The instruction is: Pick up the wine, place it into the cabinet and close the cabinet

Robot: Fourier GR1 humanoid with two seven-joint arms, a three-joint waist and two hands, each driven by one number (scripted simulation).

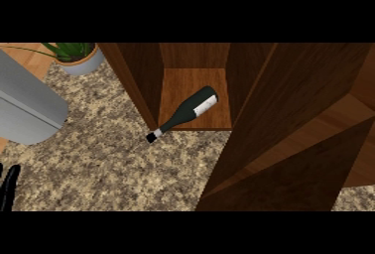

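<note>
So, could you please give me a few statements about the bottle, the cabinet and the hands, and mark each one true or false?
1. The wine bottle lies on its side, its body on the cabinet shelf and its neck sticking out over the counter. True.
2. The cabinet door is shut. False: it stands open.
3. The left hand holds the bottle. False: it shows at the lower left edge, fingers up, far from the bottle.
4. A potted plant stands at the upper left. True.
5. The right hand grips the door. False: no right hand is in view.
</note>
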